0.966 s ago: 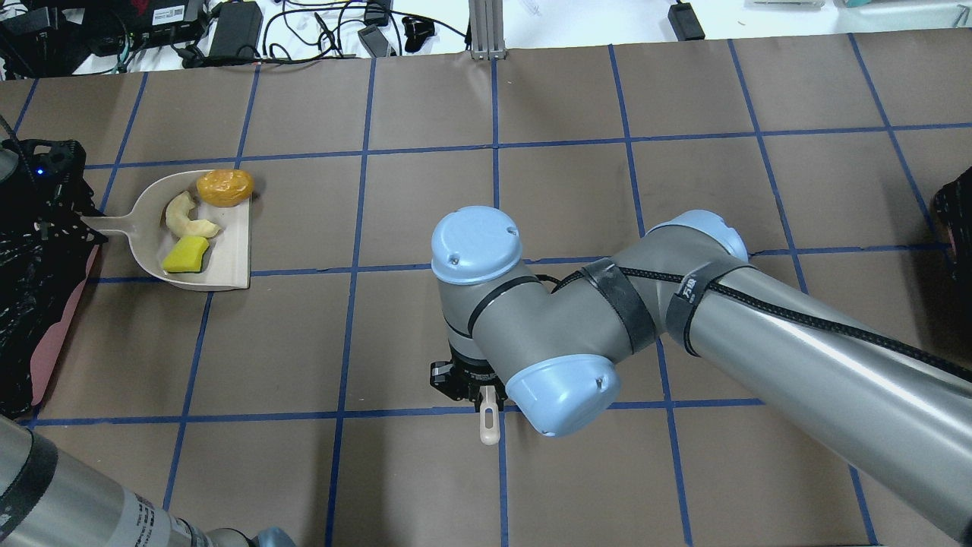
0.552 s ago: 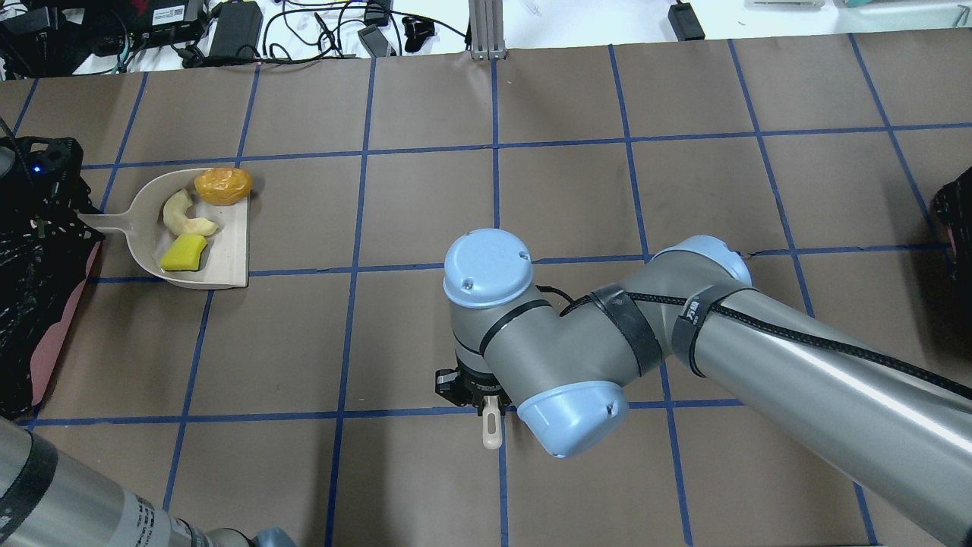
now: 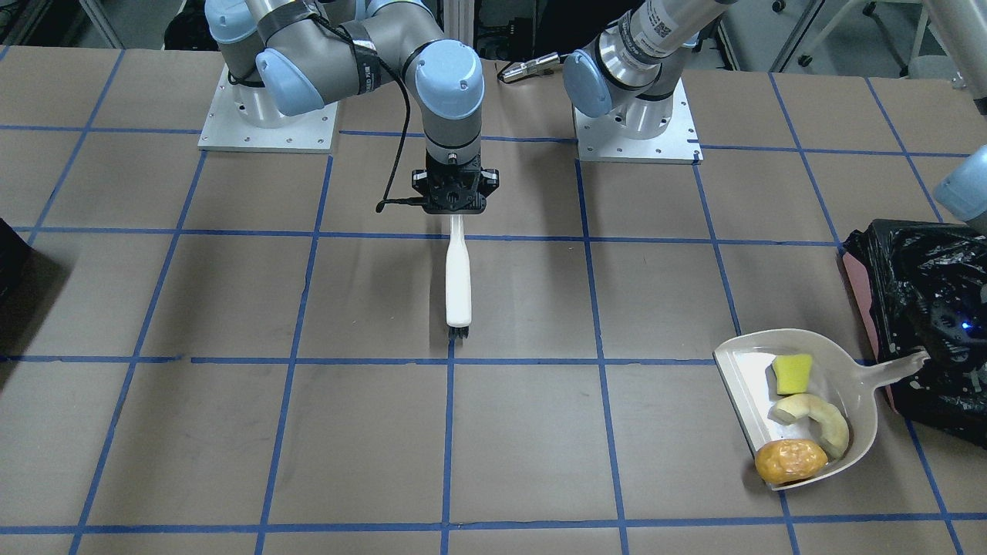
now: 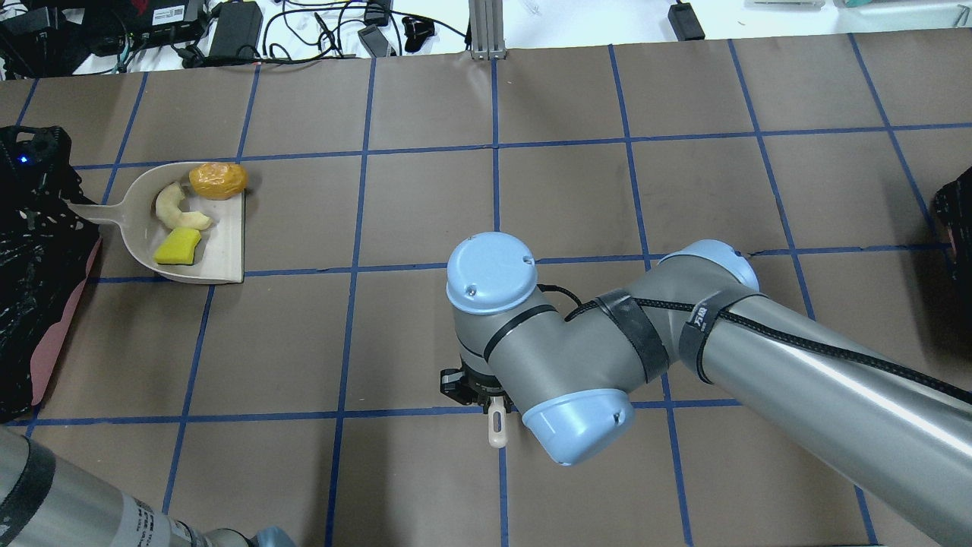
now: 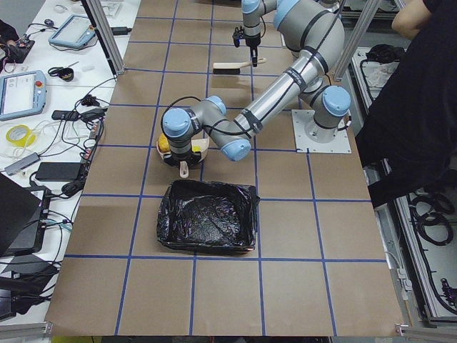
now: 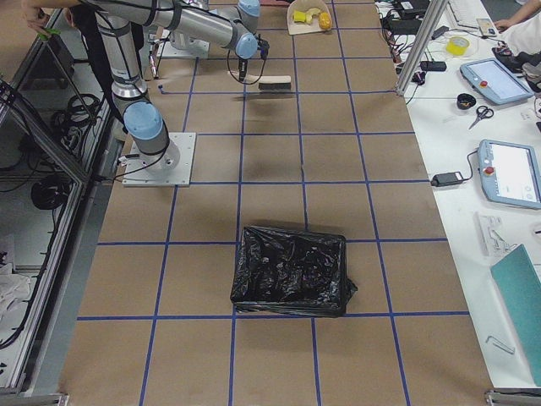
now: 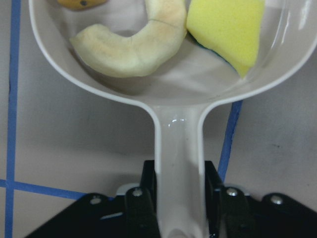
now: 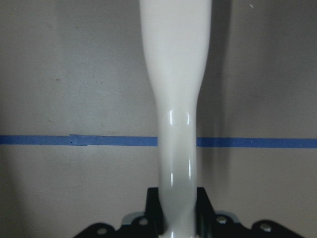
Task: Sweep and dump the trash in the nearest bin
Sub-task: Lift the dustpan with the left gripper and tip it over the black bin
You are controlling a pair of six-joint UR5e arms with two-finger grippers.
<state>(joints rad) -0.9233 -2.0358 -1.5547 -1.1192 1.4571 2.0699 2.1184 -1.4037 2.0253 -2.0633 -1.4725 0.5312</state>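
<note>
The white dustpan (image 4: 220, 266) holds all the trash: a pale banana-like slice (image 4: 171, 209), a yellow chunk (image 4: 178, 247) and a brown-orange lump (image 4: 218, 181). My left gripper (image 7: 179, 198) is shut on the dustpan's handle (image 7: 178, 148), at the edge of the pink-sided bin (image 4: 30, 304) with its black bag. In the front view the dustpan (image 3: 740, 378) lies beside that bin (image 3: 917, 270). My right gripper (image 3: 456, 208) is shut on the handle of a white brush (image 3: 458, 277), mid-table near my base.
A second black-lined bin (image 6: 292, 271) stands at the table's right end, seen at the overhead view's right edge (image 4: 957, 213). Cables and power bricks (image 4: 235, 26) lie beyond the far edge. An operator (image 5: 414, 107) stands by the robot's base.
My left gripper has raised the dustpan and its trash slightly. My right arm has shifted a little right with the brush.
</note>
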